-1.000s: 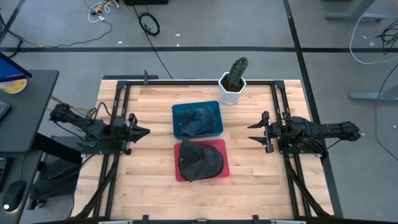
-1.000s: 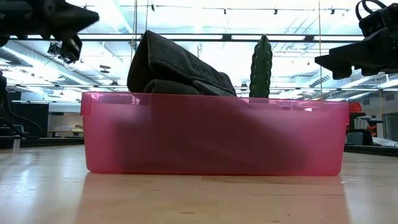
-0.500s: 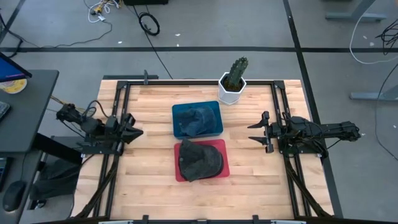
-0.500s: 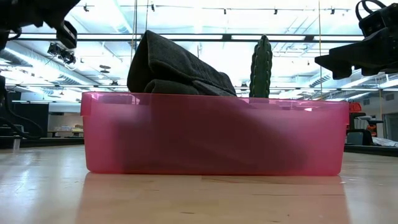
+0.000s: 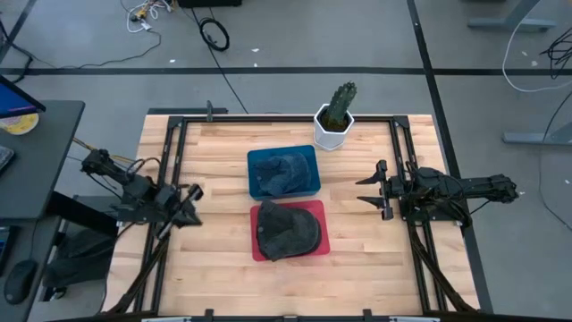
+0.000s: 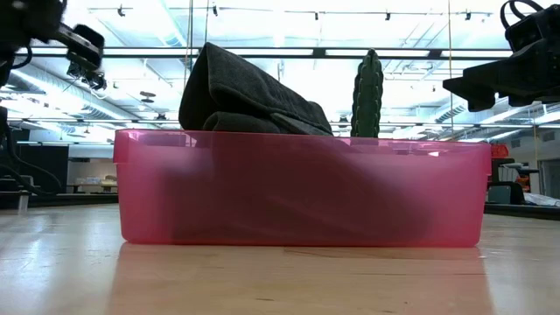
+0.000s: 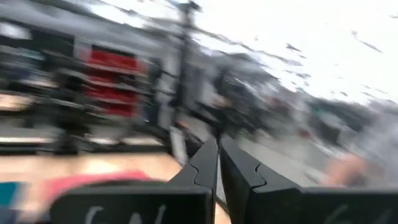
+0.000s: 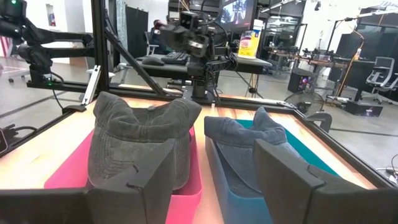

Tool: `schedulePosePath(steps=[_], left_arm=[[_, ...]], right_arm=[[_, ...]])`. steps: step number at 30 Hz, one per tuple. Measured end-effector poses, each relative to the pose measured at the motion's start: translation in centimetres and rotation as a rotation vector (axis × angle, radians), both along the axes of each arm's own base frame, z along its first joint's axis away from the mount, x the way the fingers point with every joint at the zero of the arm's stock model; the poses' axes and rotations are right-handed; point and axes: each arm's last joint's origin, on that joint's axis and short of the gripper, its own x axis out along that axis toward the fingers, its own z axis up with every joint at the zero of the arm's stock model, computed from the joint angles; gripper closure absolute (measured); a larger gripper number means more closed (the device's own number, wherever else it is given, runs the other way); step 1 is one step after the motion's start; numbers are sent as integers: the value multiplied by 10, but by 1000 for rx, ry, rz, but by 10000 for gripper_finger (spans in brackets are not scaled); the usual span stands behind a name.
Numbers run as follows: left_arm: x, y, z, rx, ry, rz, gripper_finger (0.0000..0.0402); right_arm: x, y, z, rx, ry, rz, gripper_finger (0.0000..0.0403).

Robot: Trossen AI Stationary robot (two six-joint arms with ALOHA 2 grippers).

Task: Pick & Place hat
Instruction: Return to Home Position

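Observation:
A dark grey hat [image 5: 288, 231] lies in a red bin [image 5: 320, 234] at the table's middle, its crown standing above the bin's rim [image 6: 245, 96]. Behind it, a blue hat [image 5: 284, 170] lies in a blue bin [image 5: 254, 183]. My left gripper [image 5: 186, 213] is shut and empty. It hovers near the table's left edge, left of the red bin [image 7: 93, 183], and points slantwise toward the near right. My right gripper [image 5: 362, 190] hangs open at the right and faces both hats [image 8: 140, 140].
A cactus in a white pot [image 5: 335, 116] stands at the table's far edge, behind the blue bin. Black frame rails [image 5: 170, 161] run along the left and right sides. Bare wood shows in front of the red bin.
My left gripper has drawn back slightly toward the table's left edge and swung toward the near edge. It now points slantwise instead of straight across the table, and it has stayed shut. The hats and bins have not moved.

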Motion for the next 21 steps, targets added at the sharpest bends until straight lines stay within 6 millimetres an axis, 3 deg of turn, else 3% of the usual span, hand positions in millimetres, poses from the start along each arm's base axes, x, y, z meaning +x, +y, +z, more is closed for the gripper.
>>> schedulePosePath(steps=[3, 8, 21], left_arm=[[0, -4, -6, 91, 21, -98, 380], [0, -4, -9, 208, -3, -73, 381], [1, -4, -9, 214, -5, -71, 380]], right_arm=[[0, 0, 0, 0, 0, 0, 185], [0, 0, 0, 0, 0, 0, 185], [0, 0, 0, 0, 0, 0, 185]])
